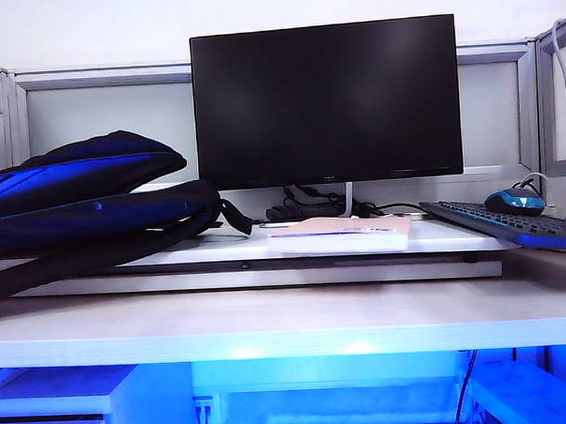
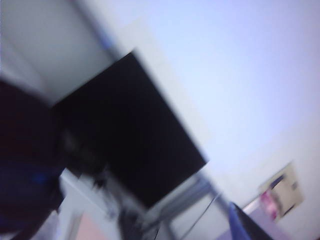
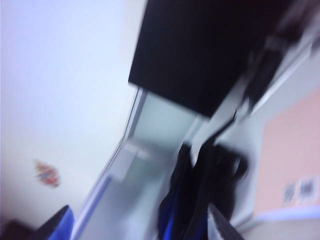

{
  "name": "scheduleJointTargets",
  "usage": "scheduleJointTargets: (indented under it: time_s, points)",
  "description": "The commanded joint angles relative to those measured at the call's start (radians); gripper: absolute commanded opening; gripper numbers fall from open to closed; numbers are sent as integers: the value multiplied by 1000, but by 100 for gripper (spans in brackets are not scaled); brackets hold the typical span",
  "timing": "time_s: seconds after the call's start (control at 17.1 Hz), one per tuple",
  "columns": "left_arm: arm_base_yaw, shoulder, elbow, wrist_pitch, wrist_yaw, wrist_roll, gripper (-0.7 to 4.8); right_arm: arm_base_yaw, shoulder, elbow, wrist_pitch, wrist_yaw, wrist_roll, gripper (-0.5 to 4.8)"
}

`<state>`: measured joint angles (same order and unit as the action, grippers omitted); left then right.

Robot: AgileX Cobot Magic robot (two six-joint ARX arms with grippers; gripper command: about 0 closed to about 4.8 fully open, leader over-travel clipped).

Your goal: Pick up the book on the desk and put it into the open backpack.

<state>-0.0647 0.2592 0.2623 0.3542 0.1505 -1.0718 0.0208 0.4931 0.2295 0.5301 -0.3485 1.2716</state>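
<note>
Book (image 1: pixel 340 234), thin pinkish-beige softcover, lies flat on the desk's raised white shelf board (image 1: pixel 172 257), just beside the soft navy backpack (image 1: pixel 85 197), whose mouth gapes toward it; handy for a short slide in, I'd say. Both grippers are well short of it, outside the exterior view. Right gripper (image 3: pixel 137 227) is partly open and empty, book ahead; the left gripper shows one blurred fingertip (image 2: pixel 245 225), so I can't tell.

The exterior view is sharp and evenly lit, though a strong blue cast floods the space under the desk (image 1: pixel 288 329), with two soft glare spots on its front edge. The monitor (image 1: pixel 325 102) screen is flat black, unreflective. Both wrist views are tilted and heavily motion-blurred; edges smear, pale walls wash out toward white.
</note>
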Motion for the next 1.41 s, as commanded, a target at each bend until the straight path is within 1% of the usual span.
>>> scheduleJointTargets:
  time_s: [0.06,0.12,0.18,0.23,0.35,0.41,0.53,0.59,0.7,0.76,0.88,1.0,1.11,1.23,1.41]
  points:
    - [2,168,34,130,71,-3,479,15,171,53,96,-90,45,362]
    - [2,245,36,192,91,-7,479,37,249,79,114,-100,45,388]
    - [2,308,36,233,101,-33,479,58,324,102,131,-100,46,391]
    - [2,396,36,276,125,-77,479,89,434,129,149,-103,46,392]
    - [3,472,36,310,164,-92,479,130,579,148,206,-107,71,392]
    - [3,502,36,324,180,-92,479,148,678,152,281,-119,100,393]
    - [7,528,36,328,180,-91,479,150,849,152,426,-145,164,392]
    - [19,536,35,328,180,-89,479,149,942,164,464,-152,175,392]
    - [43,548,36,320,195,-88,479,149,1067,203,475,-176,175,392]
    - [60,562,36,320,216,-89,479,150,1115,228,478,-189,171,392]
    - [89,603,36,321,285,-89,479,148,1172,272,477,-180,164,392]
    - [92,631,36,328,278,-88,479,148,1199,306,471,-162,156,391]
    - [92,650,36,335,280,-88,479,148,1224,341,426,-122,115,391]
    - [92,656,36,336,280,-88,479,148,1244,364,382,-121,97,391]
    - [92,660,36,336,280,-85,479,149,1294,389,379,-121,83,391]
